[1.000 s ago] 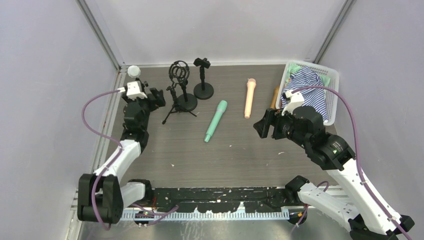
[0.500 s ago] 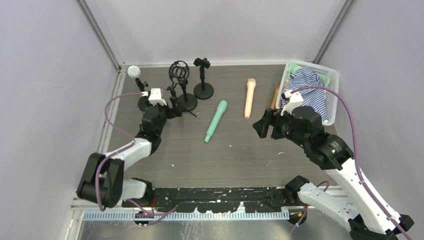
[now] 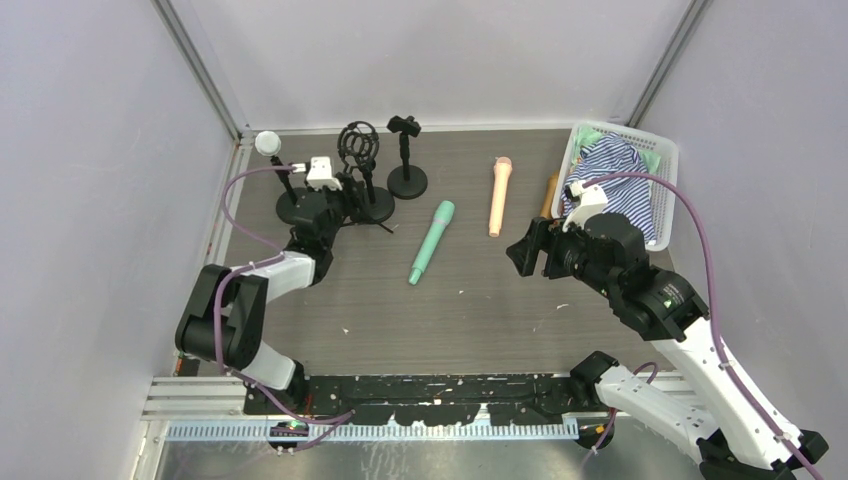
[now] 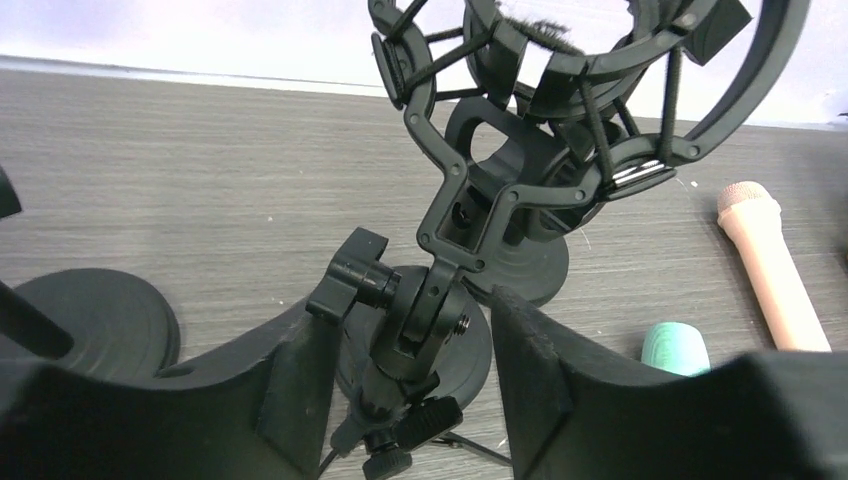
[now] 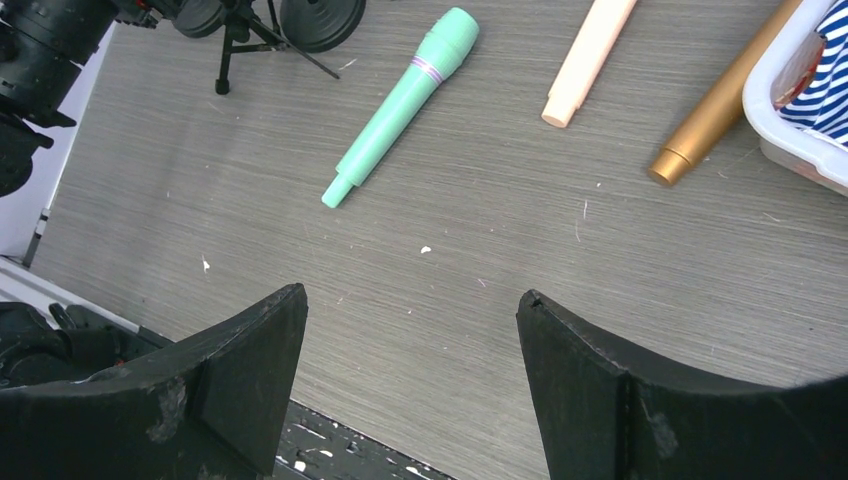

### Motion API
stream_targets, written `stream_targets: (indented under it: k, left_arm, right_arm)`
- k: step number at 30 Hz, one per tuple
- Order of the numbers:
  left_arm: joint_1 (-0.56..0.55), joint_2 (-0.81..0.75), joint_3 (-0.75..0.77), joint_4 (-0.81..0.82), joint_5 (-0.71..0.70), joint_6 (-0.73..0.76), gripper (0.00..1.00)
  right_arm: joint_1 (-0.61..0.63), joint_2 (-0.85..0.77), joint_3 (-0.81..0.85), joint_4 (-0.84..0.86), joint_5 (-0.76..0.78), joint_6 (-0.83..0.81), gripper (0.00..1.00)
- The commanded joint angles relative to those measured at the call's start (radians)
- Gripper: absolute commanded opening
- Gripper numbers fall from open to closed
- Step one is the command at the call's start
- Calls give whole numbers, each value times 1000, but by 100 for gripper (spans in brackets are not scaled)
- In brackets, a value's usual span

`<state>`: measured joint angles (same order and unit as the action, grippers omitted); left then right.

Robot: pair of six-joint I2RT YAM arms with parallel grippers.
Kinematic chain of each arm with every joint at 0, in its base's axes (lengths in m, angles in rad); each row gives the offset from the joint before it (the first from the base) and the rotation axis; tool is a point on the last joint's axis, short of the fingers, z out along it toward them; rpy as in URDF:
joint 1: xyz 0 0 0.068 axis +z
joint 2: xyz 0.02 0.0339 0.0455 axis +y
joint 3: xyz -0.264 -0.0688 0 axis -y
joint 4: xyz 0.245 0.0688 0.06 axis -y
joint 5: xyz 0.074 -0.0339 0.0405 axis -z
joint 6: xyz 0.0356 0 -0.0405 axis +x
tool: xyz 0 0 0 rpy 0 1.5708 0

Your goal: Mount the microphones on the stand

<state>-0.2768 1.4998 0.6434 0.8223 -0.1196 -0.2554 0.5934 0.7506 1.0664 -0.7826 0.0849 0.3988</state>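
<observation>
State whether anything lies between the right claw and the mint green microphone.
Nothing visible does. Only tabletop separates the open right claw from the mint green microphone; the peach microphone lies off to one side.

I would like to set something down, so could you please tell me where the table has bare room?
Widest bare patch: the near table between the mint green microphone and the arm bases. A narrower lane runs between that microphone and the peach-pink microphone. Crowded: the far-left stands with the left hand, and the golden-brown microphone beside the basket.
</observation>
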Motion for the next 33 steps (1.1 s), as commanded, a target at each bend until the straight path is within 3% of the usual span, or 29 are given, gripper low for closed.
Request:
stream_targets:
  k: [1, 4, 13, 33]
  left_arm:
    - [-2, 23, 41, 71, 15, 5, 51]
    - [-2, 22, 27, 73, 28, 4, 39]
    - [-14, -91, -86, 68, 70, -37, 19]
    - [-162, -542, -304, -195, 50, -79, 14]
  right_arm:
    - [-2, -1, -3, 25, 44, 22, 81]
    - [-3, 6, -8, 20, 78, 38, 81]
    - [-2, 41, -22, 49, 101, 96, 81]
    - [-3, 207, -64, 162, 25, 236, 81]
